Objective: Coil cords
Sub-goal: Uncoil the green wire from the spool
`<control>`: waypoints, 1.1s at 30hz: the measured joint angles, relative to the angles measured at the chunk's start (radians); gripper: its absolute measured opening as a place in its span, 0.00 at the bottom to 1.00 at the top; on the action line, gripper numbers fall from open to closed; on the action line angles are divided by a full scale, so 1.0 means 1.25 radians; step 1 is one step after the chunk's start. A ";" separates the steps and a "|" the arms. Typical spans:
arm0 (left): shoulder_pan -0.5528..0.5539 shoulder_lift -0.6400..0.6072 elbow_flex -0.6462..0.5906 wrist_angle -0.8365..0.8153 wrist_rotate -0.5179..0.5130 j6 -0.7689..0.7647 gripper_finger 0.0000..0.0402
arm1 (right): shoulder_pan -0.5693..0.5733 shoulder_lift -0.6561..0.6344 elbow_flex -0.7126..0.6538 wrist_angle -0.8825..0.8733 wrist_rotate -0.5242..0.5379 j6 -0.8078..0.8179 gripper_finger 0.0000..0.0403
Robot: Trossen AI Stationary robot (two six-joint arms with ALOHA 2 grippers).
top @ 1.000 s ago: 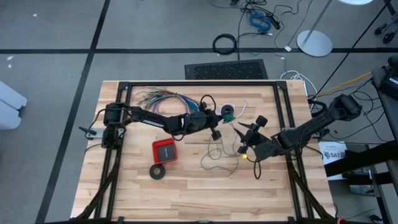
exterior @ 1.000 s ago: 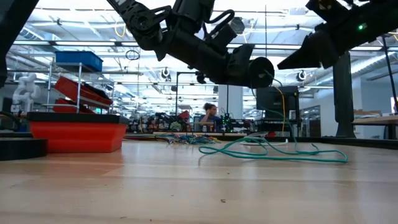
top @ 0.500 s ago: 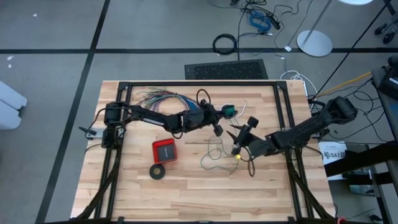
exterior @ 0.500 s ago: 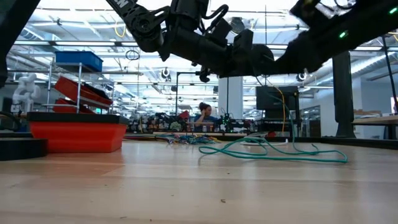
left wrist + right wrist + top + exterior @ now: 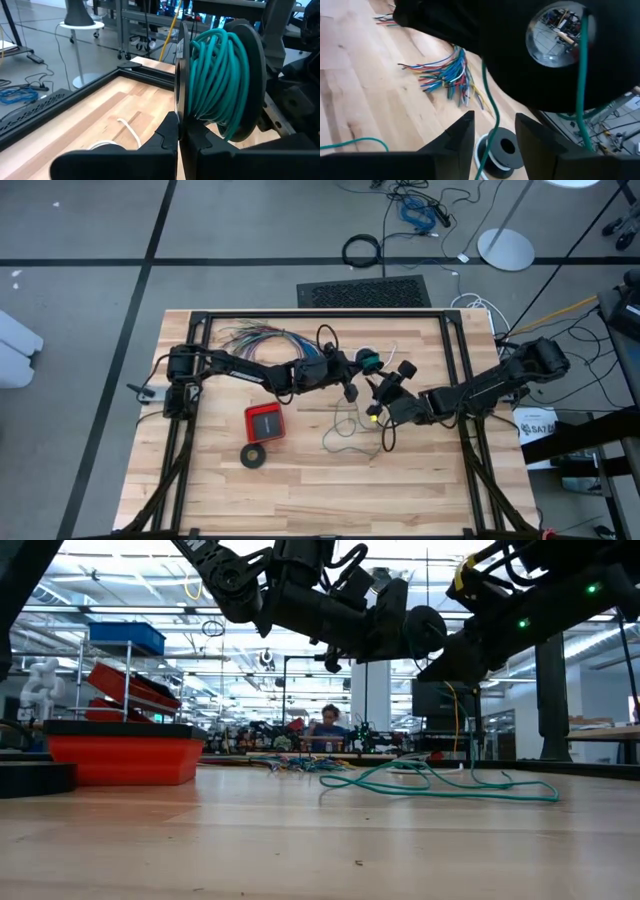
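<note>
Teal wire [image 5: 440,783] — thin, light, floppy. Left gripper [image 5: 179,132] clenched on spool [image 5: 220,82] flange; right gripper [image 5: 492,132] fingers apart around strand — grasp there.

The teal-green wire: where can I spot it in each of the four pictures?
High view: teal-green wire lies loose near the table's middle, running up to a spool at the left gripper.
Low view: loops on the tabletop, right of centre.
Left wrist view: wound on the spool.
Right wrist view: a strand between the right gripper's fingers.
Shared landmark: the bundle of many-coloured wires.
</note>
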 joint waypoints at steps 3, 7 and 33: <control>-0.001 0.000 0.000 0.000 0.004 0.000 0.00 | -0.014 0.000 0.000 0.003 -0.033 -0.001 0.23; -0.001 0.000 0.000 -0.003 0.005 0.001 0.00 | -0.025 0.000 0.000 0.017 -0.104 -0.007 0.06; 0.020 -0.008 -0.001 -0.136 -0.107 0.145 0.00 | 0.069 -0.113 0.000 -0.172 -0.050 0.201 0.00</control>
